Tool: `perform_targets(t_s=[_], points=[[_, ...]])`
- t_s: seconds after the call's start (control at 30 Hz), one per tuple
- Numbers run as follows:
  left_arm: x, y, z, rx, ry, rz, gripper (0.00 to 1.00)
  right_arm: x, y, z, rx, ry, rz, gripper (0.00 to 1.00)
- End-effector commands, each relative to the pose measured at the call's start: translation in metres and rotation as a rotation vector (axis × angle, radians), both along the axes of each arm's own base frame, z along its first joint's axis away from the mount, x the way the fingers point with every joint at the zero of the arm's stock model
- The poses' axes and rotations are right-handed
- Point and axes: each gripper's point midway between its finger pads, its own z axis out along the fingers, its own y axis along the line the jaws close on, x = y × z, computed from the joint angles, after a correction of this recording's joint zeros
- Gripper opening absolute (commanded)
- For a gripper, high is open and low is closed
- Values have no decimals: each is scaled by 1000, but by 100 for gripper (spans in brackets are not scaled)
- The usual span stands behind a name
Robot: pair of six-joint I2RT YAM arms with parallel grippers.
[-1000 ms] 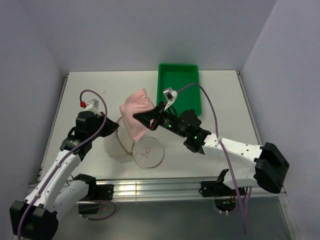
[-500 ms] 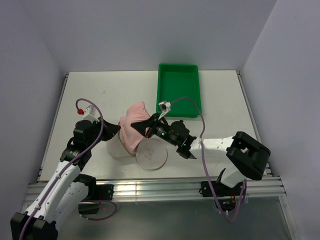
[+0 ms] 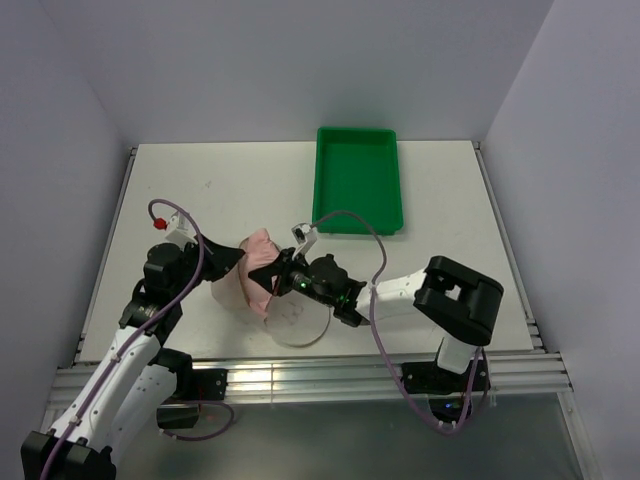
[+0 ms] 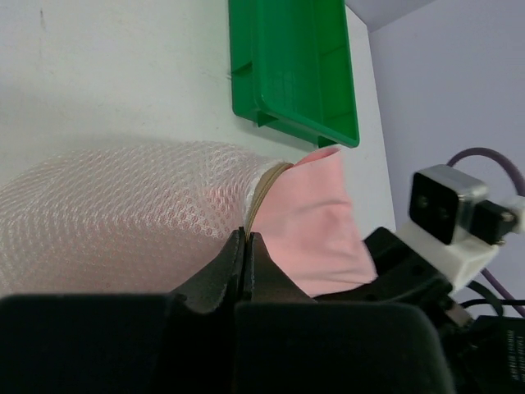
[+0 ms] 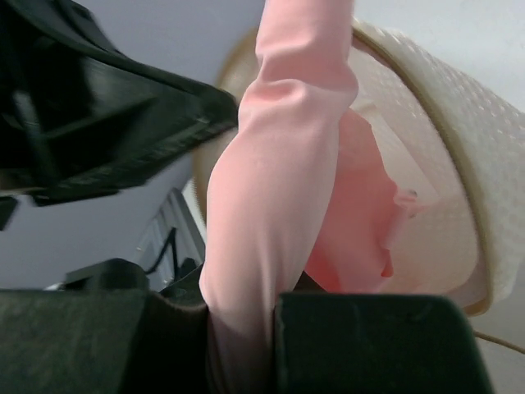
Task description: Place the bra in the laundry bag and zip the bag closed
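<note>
Bra point(image 5: 283, 164) partly inside bag point(image 4: 123, 213), one pink fold sticking out of the mouth. Right gripper point(image 5: 242, 324) clamped on that fold. Left gripper point(image 4: 247, 244) pinched tight on the bag's tan rim. Bag sits front-left on table point(image 3: 200, 180), well apart from tray point(image 3: 358, 185).

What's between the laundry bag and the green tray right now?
Top view: the bra bulging from the laundry bag, the right gripper shut on it, its cable loop, then bare table to the green tray.
</note>
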Motion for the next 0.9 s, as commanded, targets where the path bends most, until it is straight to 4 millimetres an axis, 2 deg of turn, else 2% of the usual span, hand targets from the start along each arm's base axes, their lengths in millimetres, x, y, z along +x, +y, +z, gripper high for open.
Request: perform_targets(t_s=[0.0, 0.03, 0.2, 0.27, 0.3, 0.33, 0.37, 0.43, 0.5, 0.63, 0.7, 0.77, 0.8, 0.83, 0.87], points=[[-1, -6, 24, -54, -79, -29, 0, 5, 12, 0, -31, -25, -11, 0], [-1, -7, 25, -56, -82, -32, 0, 5, 14, -9, -61, -11, -7, 0], [-4, -12, 25, -63, -78, -64, 0, 5, 30, -20, -153, -4, 46, 0], [-6, -13, 23, -63, -80, -79, 0, 7, 37, -31, -208, 22, 60, 0], [-6, -14, 23, -65, -81, -83, 0, 9, 43, -27, -214, 21, 63, 0], [-8, -15, 22, -64, -81, -94, 0, 5, 44, -42, -257, 52, 88, 0], [-10, -15, 20, -62, -83, -102, 0, 6, 45, -45, -271, 62, 84, 0], [-12, -16, 18, -66, -74, -111, 0, 9, 44, -49, -291, 98, 65, 0], [-16, -17, 11, -78, -50, -117, 0, 23, 35, -45, -303, 122, -30, 0], [-20, -8, -19, -68, 42, -50, 0, 40, 22, -34, -274, 156, -167, 2], [-20, -3, -24, -57, 51, -19, 0, 42, 23, -31, -232, 197, -198, 9], [-21, 1, -32, -46, 71, 0, 0, 46, 23, -30, -220, 219, -219, 28], [-20, 2, -35, -42, 78, 7, 0, 48, 25, -25, -213, 230, -230, 38], [-21, 3, -38, -38, 83, 12, 0, 49, 26, -23, -218, 232, -232, 59], [-21, 3, -39, -38, 88, 15, 0, 50, 27, -20, -227, 235, -235, 66]])
